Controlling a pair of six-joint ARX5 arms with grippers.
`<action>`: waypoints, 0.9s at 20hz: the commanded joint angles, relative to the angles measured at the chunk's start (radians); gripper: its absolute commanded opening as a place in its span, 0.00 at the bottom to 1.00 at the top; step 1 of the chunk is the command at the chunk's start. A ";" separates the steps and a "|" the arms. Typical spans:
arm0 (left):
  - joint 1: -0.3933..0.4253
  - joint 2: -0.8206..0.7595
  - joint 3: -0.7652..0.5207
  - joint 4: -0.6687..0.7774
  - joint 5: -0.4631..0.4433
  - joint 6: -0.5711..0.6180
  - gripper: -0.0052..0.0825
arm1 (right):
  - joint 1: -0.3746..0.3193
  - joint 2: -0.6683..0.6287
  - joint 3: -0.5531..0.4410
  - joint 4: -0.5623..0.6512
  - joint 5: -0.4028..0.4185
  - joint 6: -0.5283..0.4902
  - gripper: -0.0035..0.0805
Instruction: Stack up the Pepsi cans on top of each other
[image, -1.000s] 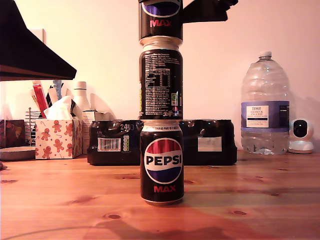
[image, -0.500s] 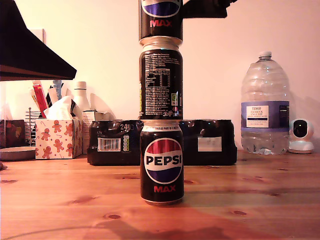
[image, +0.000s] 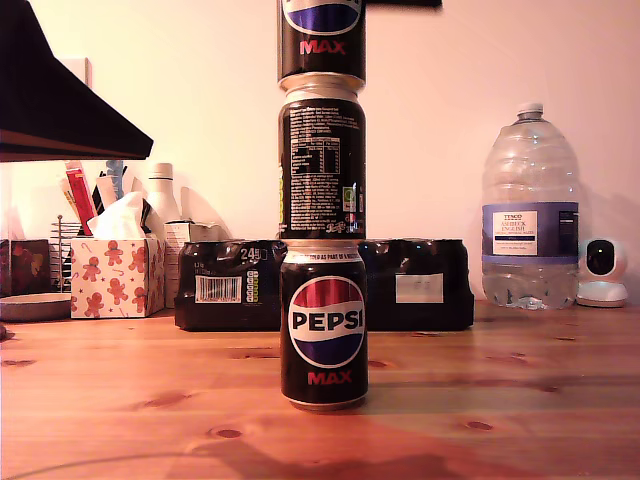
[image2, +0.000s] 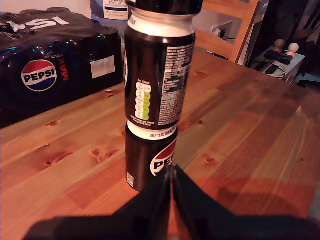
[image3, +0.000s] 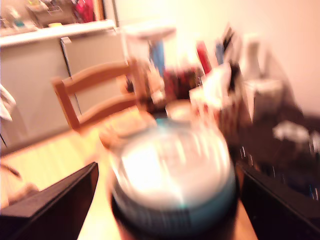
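Three black Pepsi cans stand in one upright column on the wooden table (image: 520, 410): the bottom can (image: 323, 325), the middle can (image: 322, 165) and the top can (image: 321, 40), whose upper part is cut off by the picture's edge. My first gripper (image2: 171, 172) is shut on nothing, low and just short of the bottom can (image2: 150, 165), under the middle can (image2: 159, 75). In the blurred second wrist view, my second gripper (image3: 170, 200) hangs open over the top can's silver lid (image3: 172, 175), one finger on each side. Only a black sliver (image: 400, 3) of it shows in the exterior view.
A black shrink-wrapped multipack (image: 420, 285) lies right behind the stack. A large water bottle (image: 530, 210) and a small white camera (image: 603, 270) stand at the exterior view's right. A tissue box (image: 115, 275) and a dark arm part (image: 50, 100) are at its left.
The black gripper beside the top can has risen almost out of the exterior view's top edge. All three cans have stayed in place.
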 joint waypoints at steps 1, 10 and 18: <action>-0.002 -0.003 -0.025 0.002 0.000 0.009 0.03 | 0.006 -0.016 0.016 0.007 -0.001 0.004 0.98; -0.002 -0.004 -0.025 0.003 0.000 0.008 0.03 | 0.005 -0.058 0.089 -0.012 -0.001 0.000 0.98; -0.002 -0.032 -0.024 0.101 -0.001 0.005 0.03 | -0.012 -0.111 0.187 -0.198 0.096 -0.001 0.82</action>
